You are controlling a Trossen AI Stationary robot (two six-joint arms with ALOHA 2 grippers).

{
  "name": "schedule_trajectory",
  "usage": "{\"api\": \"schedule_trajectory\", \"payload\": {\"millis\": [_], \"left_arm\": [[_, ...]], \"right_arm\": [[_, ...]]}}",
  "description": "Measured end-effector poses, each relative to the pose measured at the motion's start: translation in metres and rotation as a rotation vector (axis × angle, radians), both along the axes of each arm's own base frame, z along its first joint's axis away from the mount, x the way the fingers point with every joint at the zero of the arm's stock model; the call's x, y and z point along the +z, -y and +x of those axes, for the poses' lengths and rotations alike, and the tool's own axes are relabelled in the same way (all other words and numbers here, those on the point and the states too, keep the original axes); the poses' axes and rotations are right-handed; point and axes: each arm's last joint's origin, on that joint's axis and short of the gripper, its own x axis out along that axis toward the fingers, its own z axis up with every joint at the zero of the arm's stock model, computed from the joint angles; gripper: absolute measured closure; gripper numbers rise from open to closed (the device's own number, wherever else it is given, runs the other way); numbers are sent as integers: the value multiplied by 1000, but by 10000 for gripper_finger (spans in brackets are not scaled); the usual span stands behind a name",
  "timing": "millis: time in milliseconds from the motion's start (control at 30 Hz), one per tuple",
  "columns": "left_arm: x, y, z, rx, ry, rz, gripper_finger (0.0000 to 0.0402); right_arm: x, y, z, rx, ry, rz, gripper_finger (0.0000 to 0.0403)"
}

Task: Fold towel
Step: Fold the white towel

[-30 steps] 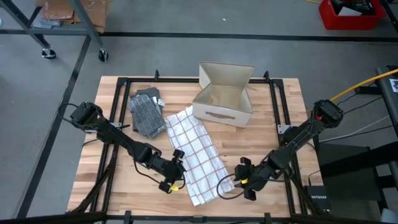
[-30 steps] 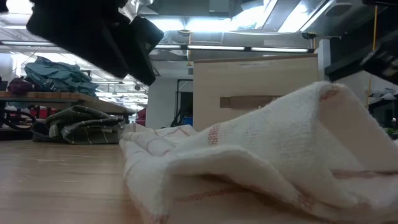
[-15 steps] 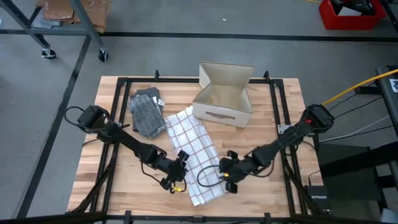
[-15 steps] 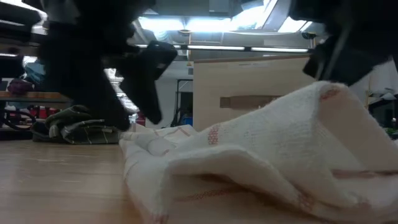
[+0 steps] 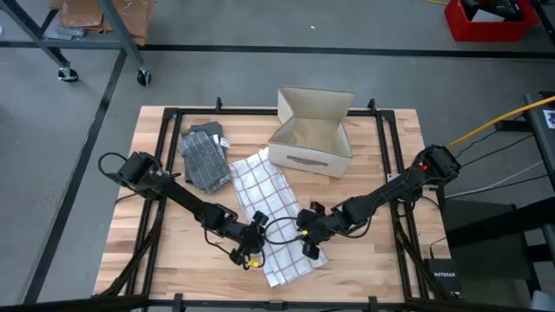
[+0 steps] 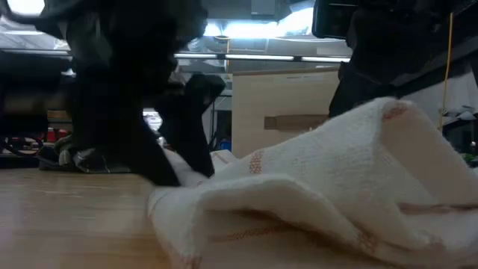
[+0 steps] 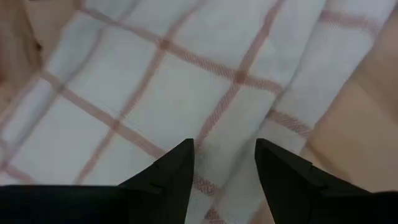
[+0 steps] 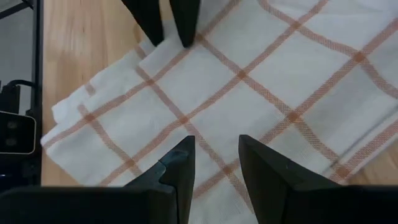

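1. The towel, white with thin reddish-brown check lines, lies near the middle of the wooden desk, running from just in front of a cardboard box toward the desk's near edge. It is rumpled rather than flat.
2. In the low view the towel's near end rises in a thick, rounded fold off the desk surface.
3. The left end effector is low over the towel's left edge near its front end. In the left wrist view its two dark fingers stand spread apart with the checked cloth between and beyond them, pinching nothing.
4. The right end effector is low over the towel's right edge, close to the left one. In the right wrist view its fingers are also spread, with the checked cloth beneath them and nothing pinched.
5. The right wrist view also shows the left end effector's fingertips at the towel's far edge.
6. The open cardboard box sits toward the back of the desk, with its strap handle facing the towel.
7. A second, dark grey checked cloth lies folded to the left of the box, just beside the towel's back corner.
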Motion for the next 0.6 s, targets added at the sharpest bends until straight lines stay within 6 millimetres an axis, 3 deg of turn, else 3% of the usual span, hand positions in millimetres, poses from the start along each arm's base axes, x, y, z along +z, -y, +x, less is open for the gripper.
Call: {"api": "schedule_trajectory", "payload": {"millis": [367,600], "left_arm": [[-15,-2,-11,-19,-156,86,240],[-21,-4,-24,-30,-297,156,240]], "right_arm": [[-1,-1,-1,28,-5,-14,276],[-2,-1,-3,204,-20,-95,276]]}}
